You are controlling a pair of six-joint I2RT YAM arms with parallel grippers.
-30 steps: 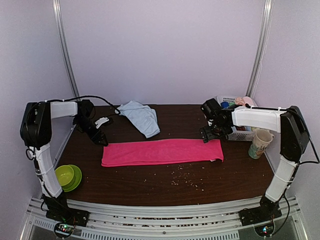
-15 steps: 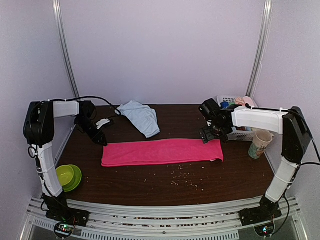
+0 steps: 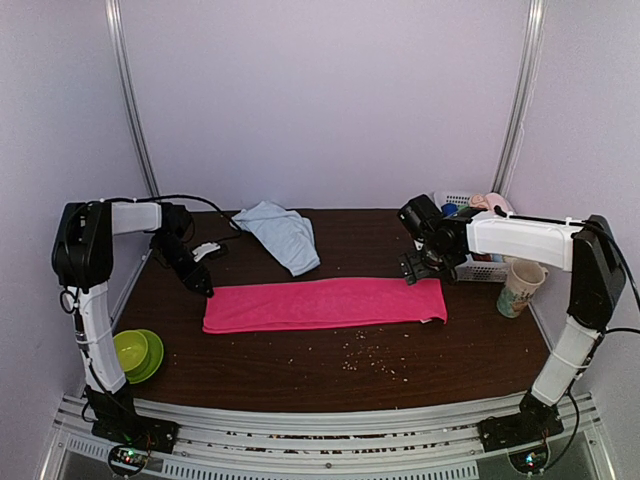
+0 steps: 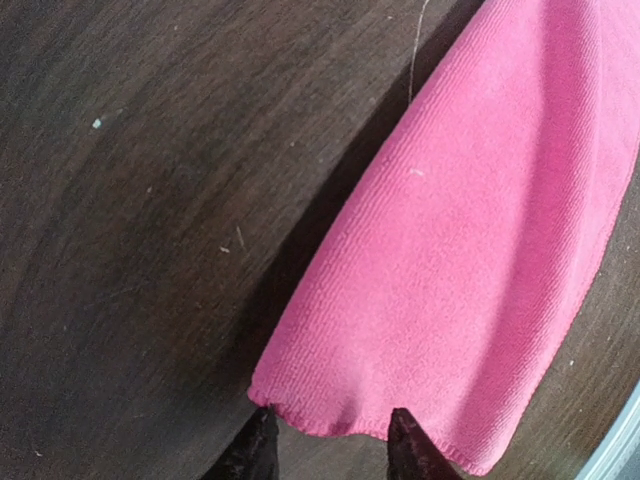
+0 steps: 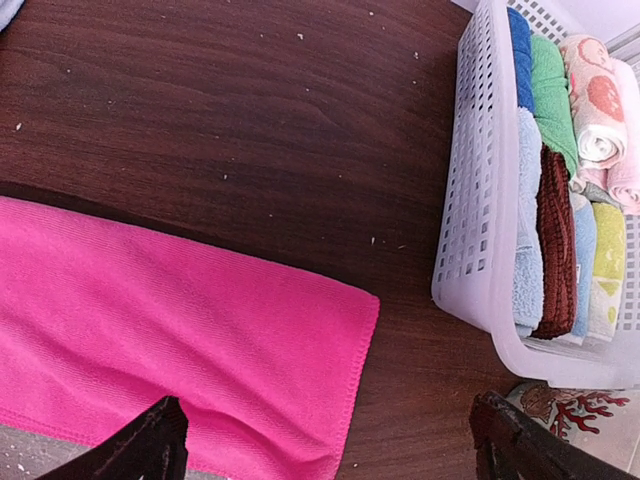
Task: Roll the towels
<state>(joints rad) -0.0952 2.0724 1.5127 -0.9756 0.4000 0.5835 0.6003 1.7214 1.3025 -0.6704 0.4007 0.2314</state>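
Green plastic bowl [image 3: 135,352] sits at the near left corner of the dark brown wooden counter [image 3: 300,375]. Just right of and beyond it, the left tool [image 3: 204,284] is down at the left short edge of the bright magenta-pink cloth towel [image 3: 320,303]. In the left wrist view its two dark fingertips [image 4: 258,452] stand apart, one on either side of a stretch of that hem, and the cloth [image 4: 480,250] lies flat rather than pinched, so this tool [image 4: 330,448] is open. Farther back, left of the middle, the pale light blue cloth towel [image 3: 285,232] lies crumpled in a loose heap. The pink towel is spread out as a long flat strip across the middle of the counter, with small pale crumbs [image 3: 370,360] scattered on the wood just nearer than it. The right tool [image 3: 416,268] hangs over the far right corner of the pink towel [image 5: 150,320], its fingers [image 5: 150,445] spread wide and holding nothing. Right of it stands a white slotted plastic basket [image 5: 470,200] packed with rolled cloths, and nearer, at the right edge, a patterned cup [image 3: 522,287].
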